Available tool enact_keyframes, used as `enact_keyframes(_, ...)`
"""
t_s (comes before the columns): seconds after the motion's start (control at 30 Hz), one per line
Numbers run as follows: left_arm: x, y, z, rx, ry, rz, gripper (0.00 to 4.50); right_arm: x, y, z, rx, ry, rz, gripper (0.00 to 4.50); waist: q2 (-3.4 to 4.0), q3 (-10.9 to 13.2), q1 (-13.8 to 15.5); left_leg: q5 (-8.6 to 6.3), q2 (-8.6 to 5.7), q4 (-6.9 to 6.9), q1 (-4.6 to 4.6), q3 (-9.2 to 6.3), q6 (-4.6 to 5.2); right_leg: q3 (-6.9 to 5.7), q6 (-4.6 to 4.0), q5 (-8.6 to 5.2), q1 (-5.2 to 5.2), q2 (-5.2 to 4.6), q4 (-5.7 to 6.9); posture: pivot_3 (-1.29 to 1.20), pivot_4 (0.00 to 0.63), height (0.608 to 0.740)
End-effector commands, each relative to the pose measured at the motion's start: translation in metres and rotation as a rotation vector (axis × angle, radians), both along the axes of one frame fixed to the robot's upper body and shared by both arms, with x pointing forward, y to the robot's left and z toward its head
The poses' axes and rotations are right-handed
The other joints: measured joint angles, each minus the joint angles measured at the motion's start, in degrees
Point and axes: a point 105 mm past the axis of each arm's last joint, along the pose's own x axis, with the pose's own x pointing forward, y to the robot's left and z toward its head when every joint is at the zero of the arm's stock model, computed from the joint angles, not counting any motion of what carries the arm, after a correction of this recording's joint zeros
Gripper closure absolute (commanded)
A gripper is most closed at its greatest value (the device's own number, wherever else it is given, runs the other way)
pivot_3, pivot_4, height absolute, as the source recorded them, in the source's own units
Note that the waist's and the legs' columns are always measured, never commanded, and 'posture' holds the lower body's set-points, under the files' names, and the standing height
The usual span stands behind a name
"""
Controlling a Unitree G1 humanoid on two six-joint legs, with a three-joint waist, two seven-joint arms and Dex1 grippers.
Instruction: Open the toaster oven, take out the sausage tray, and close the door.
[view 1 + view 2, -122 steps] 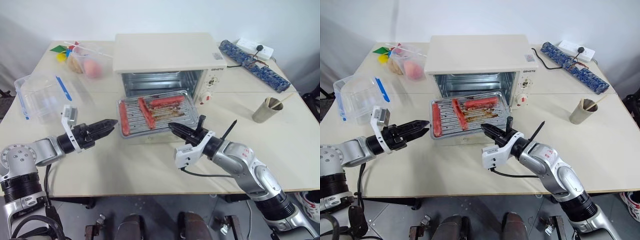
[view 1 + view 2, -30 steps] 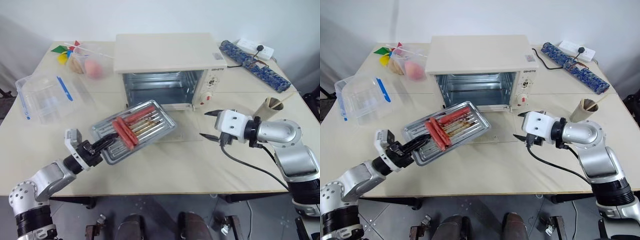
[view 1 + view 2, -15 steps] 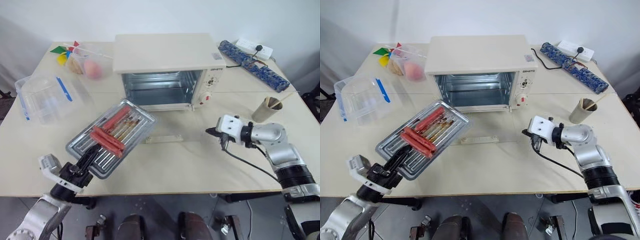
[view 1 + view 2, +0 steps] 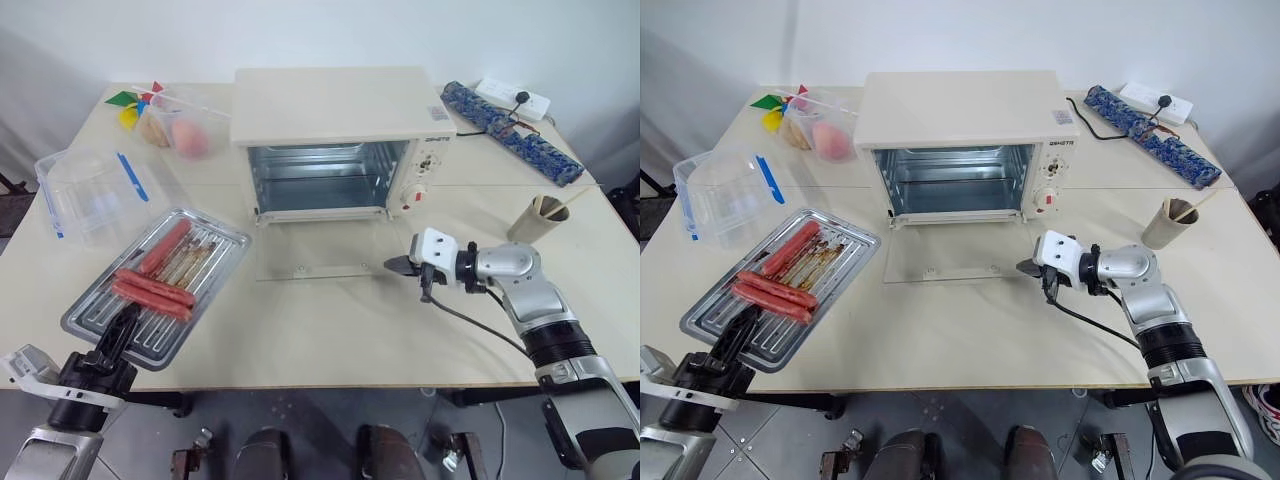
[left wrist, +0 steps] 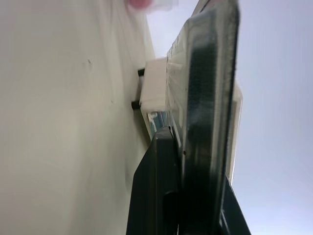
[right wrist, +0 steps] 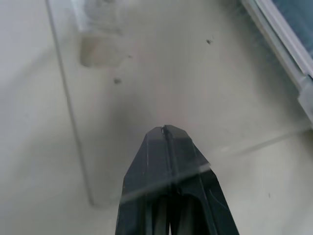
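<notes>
Oven: the toaster oven (image 4: 340,130) sits at the back middle of the surface (image 4: 330,330). Inside looks bare.
Door: the door (image 4: 320,250) is down flat over the surface in front of the oven, wide open.
Tray: the sausage tray (image 4: 160,285) is out of the oven, at the front left corner of the surface. Its near end stops short of the front edge. 3 sausages (image 4: 150,290) lie on it.
L tool: the left tool (image 4: 118,335) is clamped on the near end of the tray. In the left wrist view its fingers (image 5: 161,196) pinch the tray rim.
R tool: the right tool (image 4: 1028,267) has its tips shut together, w/ nothing held. It sits at the right front corner of the glass door. In the right wrist view the tips (image 6: 165,134) show under the glass.
Other stuff: clear box w/ blue clips (image 4: 95,195) near the left edge. Clear tub and colored pieces at the back left corner. Cup w/ sticks (image 4: 540,218) near the right edge. Power strip (image 4: 510,98) at the back right corner.
</notes>
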Motion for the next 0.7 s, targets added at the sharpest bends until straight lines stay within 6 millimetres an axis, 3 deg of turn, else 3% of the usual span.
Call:
enact_keyframes(0.03,-0.006,0.004,0.007,-0.011,-0.04,0.011,4.5,0.001,0.011,0.046,0.127,-0.046,0.025,4.46,0.01,0.01,-0.02,0.0,0.0,0.0,0.0,0.0,0.0,0.0,0.0,0.0,-0.01,0.0,0.0,0.0,0.15,0.74)
enact_keyframes(0.3,-0.006,0.015,0.004,-0.004,-0.029,0.01,4.5,0.011,0.015,0.1,0.214,-0.085,0.029,4.46,0.02,0.01,-0.38,-0.01,0.02,-0.05,-0.02,0.0,0.01,-0.01,-0.02,-0.01,-0.07,0.02,0.05,0.0,0.15,0.74)
enact_keyframes(0.7,0.002,-0.005,-0.007,-0.061,-0.011,-0.08,4.5,0.037,0.023,0.157,0.287,-0.202,0.021,4.46,0.02,0.01,-0.53,-0.03,0.01,-0.07,-0.04,0.03,0.03,0.03,-0.01,-0.01,-0.11,0.01,0.05,0.0,0.15,0.74)
